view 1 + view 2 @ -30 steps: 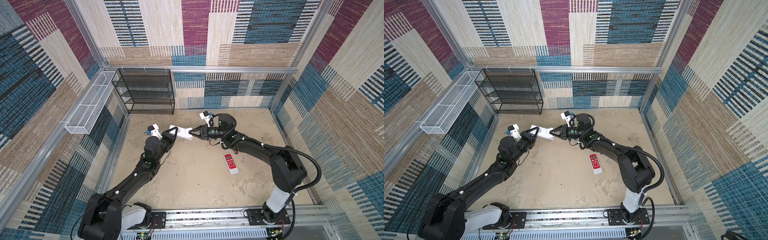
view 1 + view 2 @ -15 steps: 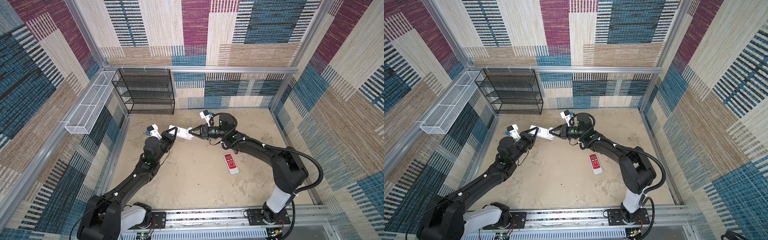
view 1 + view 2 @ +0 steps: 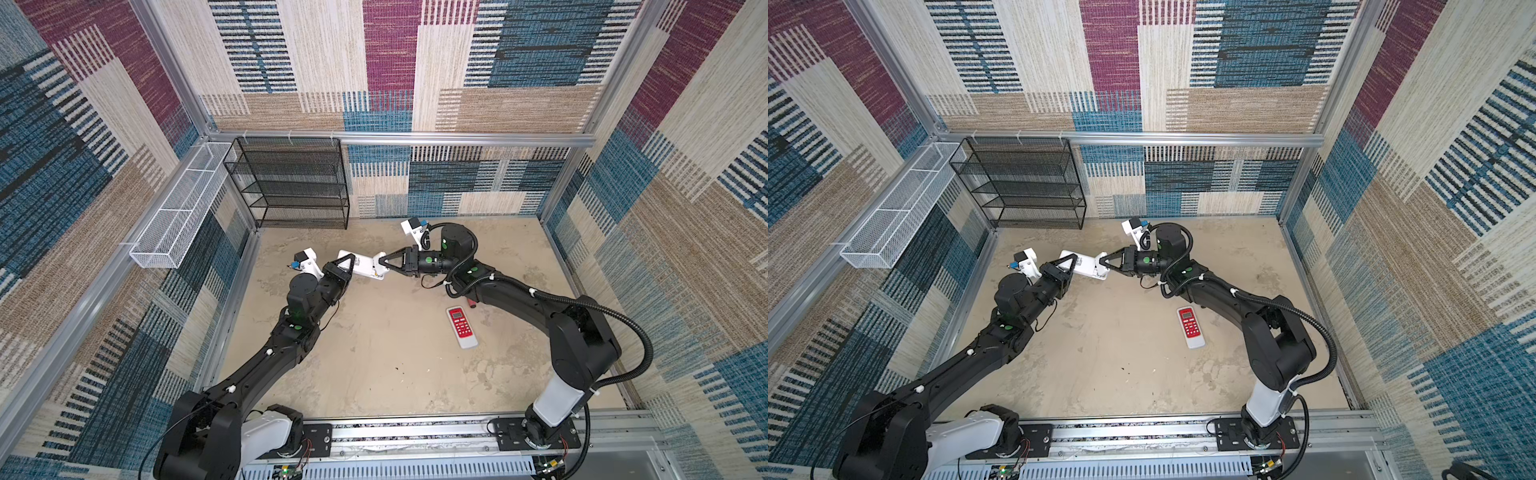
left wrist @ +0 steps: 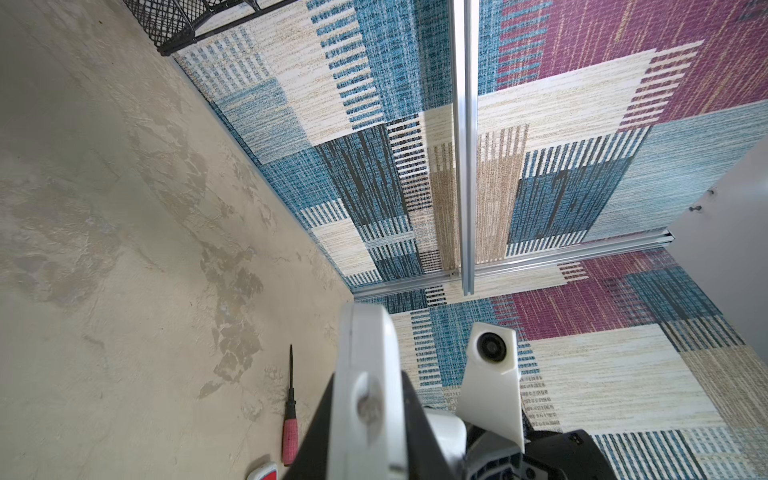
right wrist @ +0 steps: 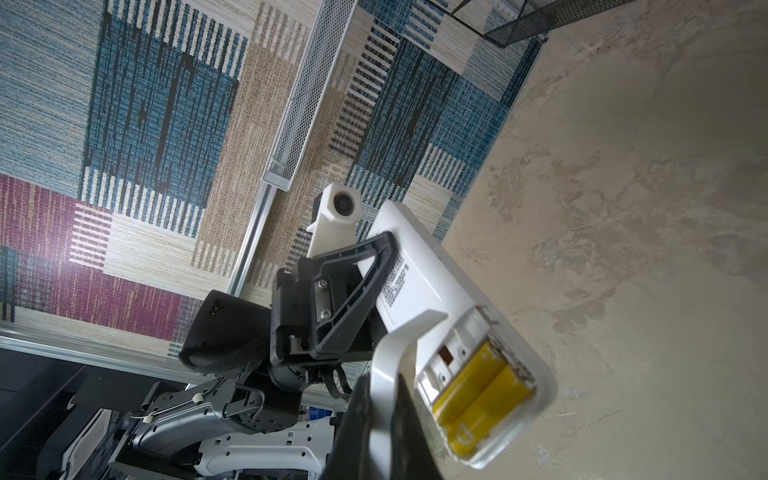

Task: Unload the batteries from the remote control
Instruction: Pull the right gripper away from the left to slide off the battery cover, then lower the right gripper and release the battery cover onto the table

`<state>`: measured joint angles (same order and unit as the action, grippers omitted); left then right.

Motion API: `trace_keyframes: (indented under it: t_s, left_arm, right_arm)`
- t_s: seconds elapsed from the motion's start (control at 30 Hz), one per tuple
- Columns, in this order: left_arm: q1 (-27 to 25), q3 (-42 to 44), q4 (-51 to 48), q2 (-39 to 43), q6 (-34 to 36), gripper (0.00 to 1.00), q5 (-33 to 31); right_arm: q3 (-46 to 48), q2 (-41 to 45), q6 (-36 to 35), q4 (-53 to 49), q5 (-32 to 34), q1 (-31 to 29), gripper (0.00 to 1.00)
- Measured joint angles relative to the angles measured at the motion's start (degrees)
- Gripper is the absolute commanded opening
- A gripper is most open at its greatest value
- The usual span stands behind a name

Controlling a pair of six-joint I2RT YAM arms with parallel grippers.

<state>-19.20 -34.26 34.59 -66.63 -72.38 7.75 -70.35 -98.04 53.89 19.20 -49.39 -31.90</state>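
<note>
While the left gripper (image 3: 348,266) clamps one end of the white remote (image 3: 365,267), the right gripper (image 3: 383,266) is clenched on the white battery cover (image 5: 388,365) at the other end, which stands off the open compartment. Two yellow batteries (image 5: 478,395) sit side by side inside it, exposed. A red remote (image 3: 461,328) lies apart on the table (image 3: 374,361).

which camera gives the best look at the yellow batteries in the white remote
The right wrist view: the two yellow cylindrical batteries lie side by side in the open compartment of the white plastic remote. In both top views only the remote's body shows, no batteries. The left wrist view sees just its edge.
</note>
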Motion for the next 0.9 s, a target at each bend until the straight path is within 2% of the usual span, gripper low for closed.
trace_keyframes:
  t_s: [0.4, 0.7, 0.9]
  left_arm:
    - [0.2, 1.38, -6.99, 3.98, 3.28, 0.0, -0.31]
    - [0.22, 1.6, -10.58, 6.75, 5.92, 0.0, -0.31]
    - [0.35, 2.01, -11.8, 6.78, 6.78, 0.0, -0.09]
  right_arm:
    - [3.04, 2.12, -6.36, -4.07, 3.54, 6.34, 0.05]
    - [4.59, -7.17, -13.14, -5.77, 8.22, 8.72, 0.05]
    - [1.22, -14.8, -16.63, -6.88, 11.61, 9.16, 0.06]
